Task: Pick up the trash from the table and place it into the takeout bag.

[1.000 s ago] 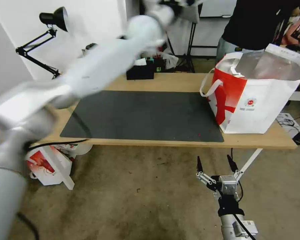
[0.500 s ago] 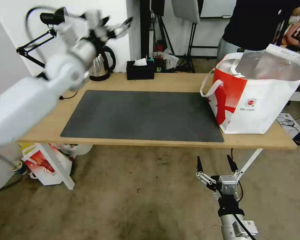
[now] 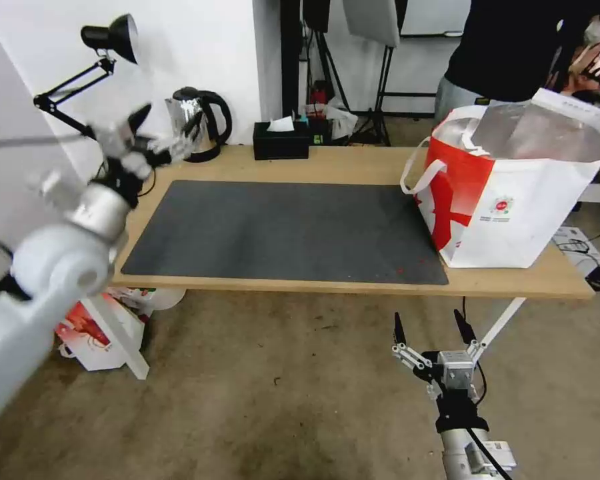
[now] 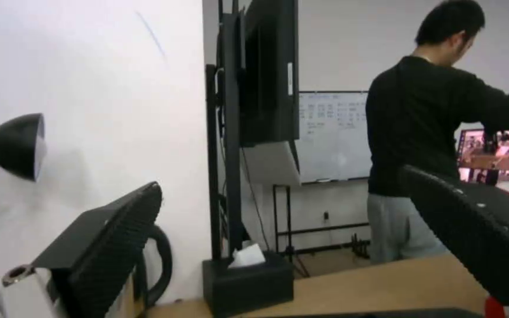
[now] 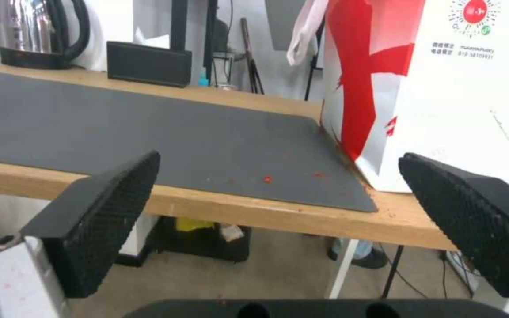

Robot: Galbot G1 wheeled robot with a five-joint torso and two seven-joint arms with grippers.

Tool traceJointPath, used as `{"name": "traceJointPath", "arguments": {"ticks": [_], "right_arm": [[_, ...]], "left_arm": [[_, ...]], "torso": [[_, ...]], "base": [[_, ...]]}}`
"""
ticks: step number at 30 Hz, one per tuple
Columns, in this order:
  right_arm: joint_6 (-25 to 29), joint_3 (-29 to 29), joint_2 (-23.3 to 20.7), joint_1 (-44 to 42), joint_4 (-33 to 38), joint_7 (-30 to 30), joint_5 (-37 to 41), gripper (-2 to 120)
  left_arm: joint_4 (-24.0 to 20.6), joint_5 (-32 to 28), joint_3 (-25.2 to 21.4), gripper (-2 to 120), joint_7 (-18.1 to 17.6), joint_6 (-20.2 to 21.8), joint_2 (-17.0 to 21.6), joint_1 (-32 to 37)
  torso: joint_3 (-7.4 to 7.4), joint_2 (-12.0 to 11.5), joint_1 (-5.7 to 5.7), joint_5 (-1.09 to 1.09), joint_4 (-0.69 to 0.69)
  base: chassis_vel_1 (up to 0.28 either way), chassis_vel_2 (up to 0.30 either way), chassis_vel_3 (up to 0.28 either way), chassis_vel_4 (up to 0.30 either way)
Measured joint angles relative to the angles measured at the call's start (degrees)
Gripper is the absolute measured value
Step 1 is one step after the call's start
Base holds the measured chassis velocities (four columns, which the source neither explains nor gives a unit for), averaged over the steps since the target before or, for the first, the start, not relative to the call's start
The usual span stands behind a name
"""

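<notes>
While I look down from the head camera, the table (image 3: 353, 167) runs wide across the scene, a long light-wood top with a big dark grey mat (image 3: 287, 230) covering its middle. I see no bowls or cup on it — only a few red crumbs (image 5: 266, 179) near the mat's front right corner. The takeout bag (image 3: 513, 200) stands upright at the table's right end, mouth open and foil lining showing, its base touching the mat's right edge.

A kettle (image 3: 197, 130) and a black tissue box (image 3: 280, 141) sit along the far edge.

My left gripper (image 3: 160, 130) hangs above the table's far left corner, just in front of the kettle, its fingers spread apart and holding nothing. My right gripper (image 3: 430, 327) waits low, just in front of the table's front edge, fingers also apart and empty, pointing forward near the bag.

I judge the right arm the nearer one to the bag — the bag lies ahead and to the right of its fingers, while the left gripper is well apart from it, across the whole mat.
</notes>
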Motion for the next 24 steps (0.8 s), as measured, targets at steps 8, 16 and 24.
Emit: {"name": "traceJointPath", "arguments": {"ticks": [8,16,24], "right_arm": [[0.0,0.0,0.0,0.0,0.0,0.0,0.0,100],[0.0,0.0,0.0,0.0,0.0,0.0,0.0,100],[0.0,0.0,0.0,0.0,0.0,0.0,0.0,100]], "left_arm": [[-7.5,8.7,-6.6,100,1.5,-0.9,-7.9,13.5],[-10.9,18.7,-9.9,100,4.6,-2.9,-21.2,21.9],[-10.1,28.1,-7.7,100,7.1,-6.5,-30.4,26.8]], "torso": [[0.00,0.0,0.00,0.00,0.01],[0.00,0.0,0.00,0.02,0.00],[0.00,0.0,0.00,0.02,-0.02]], "base": [[0.000,0.000,0.000,0.000],[0.000,0.000,0.000,0.000],[0.000,0.000,0.000,0.000]]}}
